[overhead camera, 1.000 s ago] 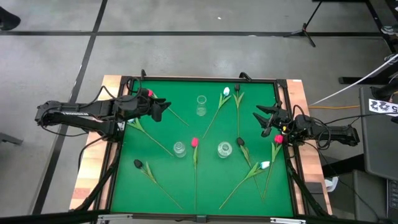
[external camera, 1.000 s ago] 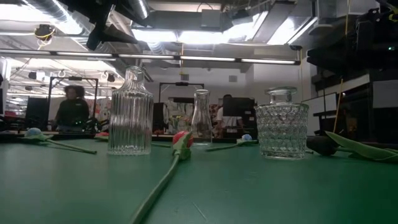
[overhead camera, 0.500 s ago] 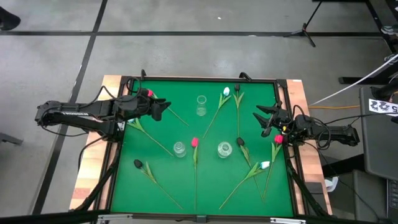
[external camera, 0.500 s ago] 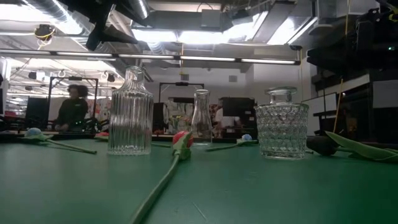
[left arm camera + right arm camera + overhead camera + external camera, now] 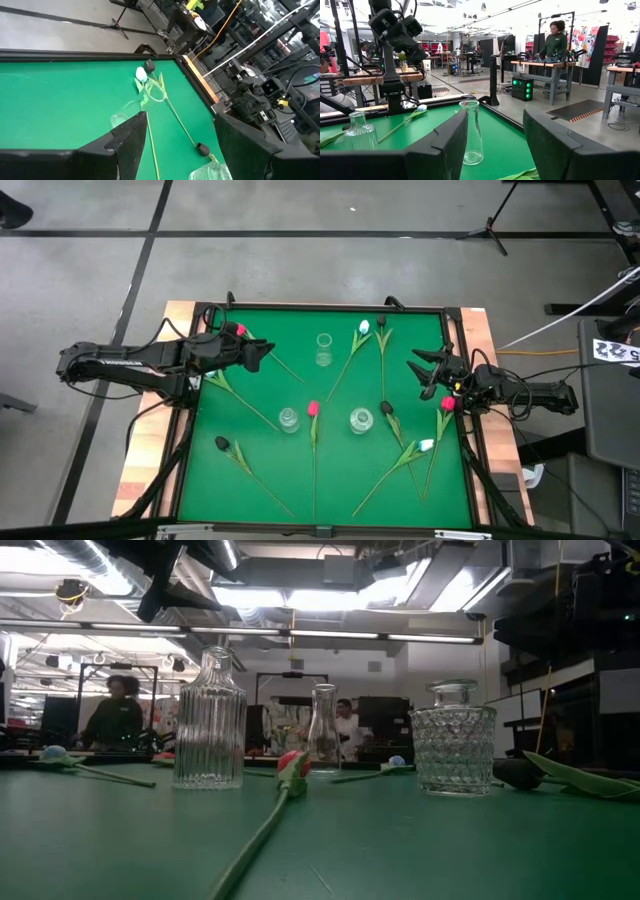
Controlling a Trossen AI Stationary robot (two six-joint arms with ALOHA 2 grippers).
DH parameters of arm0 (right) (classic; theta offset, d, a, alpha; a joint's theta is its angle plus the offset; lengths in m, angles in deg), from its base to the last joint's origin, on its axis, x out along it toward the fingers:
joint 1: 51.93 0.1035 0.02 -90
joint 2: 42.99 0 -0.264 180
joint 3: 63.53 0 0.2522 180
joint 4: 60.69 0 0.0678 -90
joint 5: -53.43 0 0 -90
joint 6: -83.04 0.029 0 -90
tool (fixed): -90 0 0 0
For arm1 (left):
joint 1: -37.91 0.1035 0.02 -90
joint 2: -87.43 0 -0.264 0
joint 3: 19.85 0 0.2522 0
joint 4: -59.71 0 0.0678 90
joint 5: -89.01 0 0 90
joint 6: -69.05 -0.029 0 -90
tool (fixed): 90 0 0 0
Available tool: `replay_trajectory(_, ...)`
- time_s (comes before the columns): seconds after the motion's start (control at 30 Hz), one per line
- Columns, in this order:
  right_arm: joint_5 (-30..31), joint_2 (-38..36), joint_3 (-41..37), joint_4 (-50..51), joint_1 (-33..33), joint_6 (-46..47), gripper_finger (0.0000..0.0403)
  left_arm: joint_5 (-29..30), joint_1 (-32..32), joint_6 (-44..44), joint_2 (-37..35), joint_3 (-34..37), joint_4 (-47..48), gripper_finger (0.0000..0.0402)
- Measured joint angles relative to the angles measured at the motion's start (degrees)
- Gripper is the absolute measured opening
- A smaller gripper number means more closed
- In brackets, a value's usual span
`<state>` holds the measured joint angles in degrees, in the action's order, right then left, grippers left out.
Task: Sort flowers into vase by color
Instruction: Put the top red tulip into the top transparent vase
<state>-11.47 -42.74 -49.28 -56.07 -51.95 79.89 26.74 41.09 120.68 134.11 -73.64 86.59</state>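
Both arms hang over the green worktop [image 5: 330,480], the left claw [image 5: 262,353] near its left edge and the right claw [image 5: 420,372] near its right edge, each spread open and holding nothing. The flowers [image 5: 313,409] lie scattered flat around three glass vases [image 5: 361,420], none of them in one.

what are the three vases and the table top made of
The three vases look like clear glass: ribbed vase, slim bottle vase and faceted squat vase all show the room through them. The table top seems a matte green felt-like mat.
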Motion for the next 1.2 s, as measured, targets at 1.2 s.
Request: replay_trajectory(1.2, 0.0, 0.0, 0.0, 0.5, 0.0, -0.2, 0.0193, -8.4, 0.0, 2.7, 0.0, 0.0, 4.3, 0.023)
